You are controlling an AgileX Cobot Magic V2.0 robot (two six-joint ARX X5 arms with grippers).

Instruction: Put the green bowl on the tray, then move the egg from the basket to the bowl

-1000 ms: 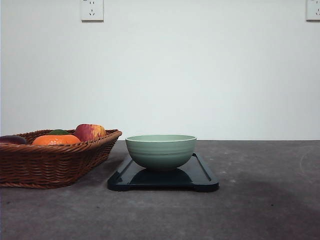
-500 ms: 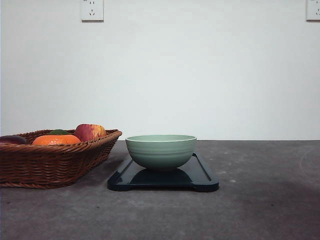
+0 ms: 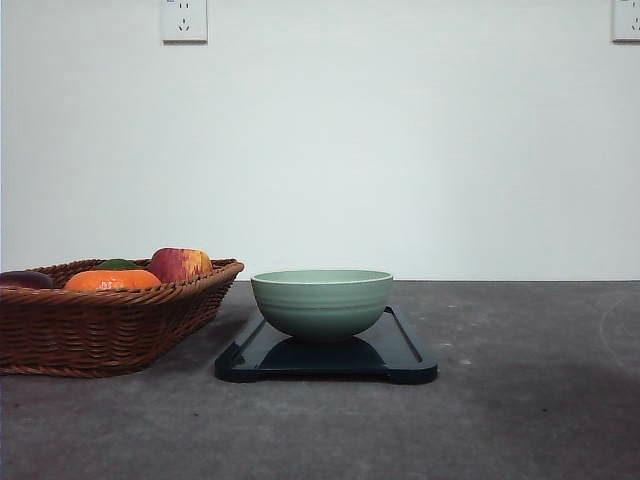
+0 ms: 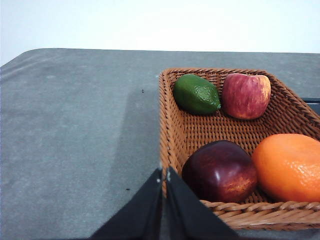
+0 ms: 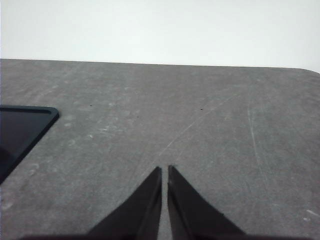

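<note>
The pale green bowl (image 3: 321, 300) stands upright on the dark tray (image 3: 405, 355) at the middle of the table. To its left is the brown wicker basket (image 3: 100, 330). No egg shows in the basket; it is hidden or out of view. My left gripper (image 4: 164, 173) is shut and empty, hovering at the near corner of the basket (image 4: 167, 125), just outside its rim. Over bare table to the right of the tray (image 5: 20, 127), my right gripper (image 5: 164, 169) is shut with nothing in it.
The basket holds a green fruit (image 4: 196, 94), a red apple (image 4: 246, 95), a dark red fruit (image 4: 220, 171) and an orange (image 4: 287, 167). Grey tabletop (image 5: 200, 125) stretches right of the tray. A white wall stands behind the table.
</note>
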